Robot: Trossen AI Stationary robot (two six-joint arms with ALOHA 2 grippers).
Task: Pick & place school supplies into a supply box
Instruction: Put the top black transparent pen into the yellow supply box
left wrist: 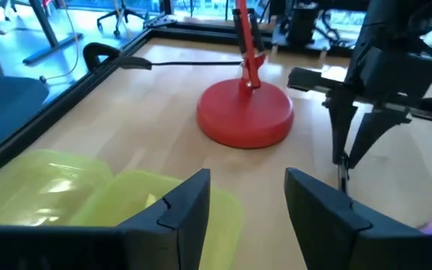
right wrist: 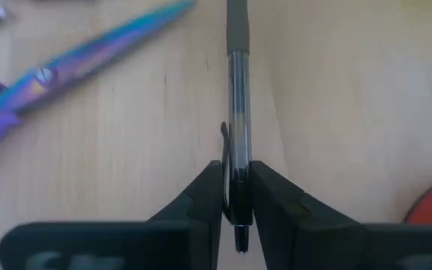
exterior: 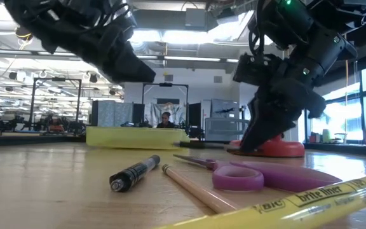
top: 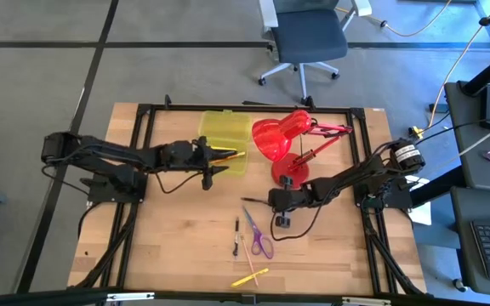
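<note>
Right gripper [right wrist: 237,201]: clamped on a clear-barrelled black pen [right wrist: 236,112], barrel projecting straight ahead between the fingers, low over the table [top: 177,255] at centre. Purple-handled scissors [top: 259,235] at 7 o'clock of that grip, nearby; short black marker [top: 236,227] and yellow highlighter [top: 250,277] beyond. Red desk lamp [top: 283,144] at 12 o'clock, close. Left gripper [left wrist: 246,206]: part open, holding nothing, hovering at the near edge of the yellow-green supply box [top: 225,140], at 10 o'clock of the pen.

Wooden table [top: 168,238] bears box [top: 225,140], lamp [top: 289,170], scissors [top: 259,238], pens [top: 250,277].
</note>
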